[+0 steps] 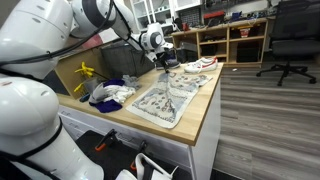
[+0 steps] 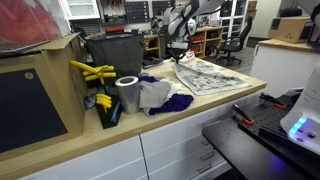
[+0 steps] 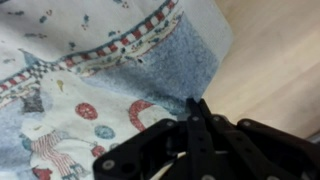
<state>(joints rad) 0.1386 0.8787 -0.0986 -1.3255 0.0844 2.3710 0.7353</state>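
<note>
cloth [image 1: 165,100] with a printed pattern, one edge lifted, lies on the wooden counter [image 1: 206,112] - toward its far end in both exterior views. the tool [image 3: 197,108] holds up the cloth's edge, its fingers pressed fully together and pinching the blue border. a heap of rags [image 2: 155,95] lies just left of the cloth.

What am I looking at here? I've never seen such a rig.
A white robot arm with a two-fingered claw. Two pictures come from cameras standing around the wooden counter; the close-up is from a camera on the wrist, looking along the claw. On the counter lie a printed cloth with one edge lifted, a heap of rags, a grey roll and yellow tools. The claw is shut, its tips on the cloth's blue border, seemingly pinching it.
</note>
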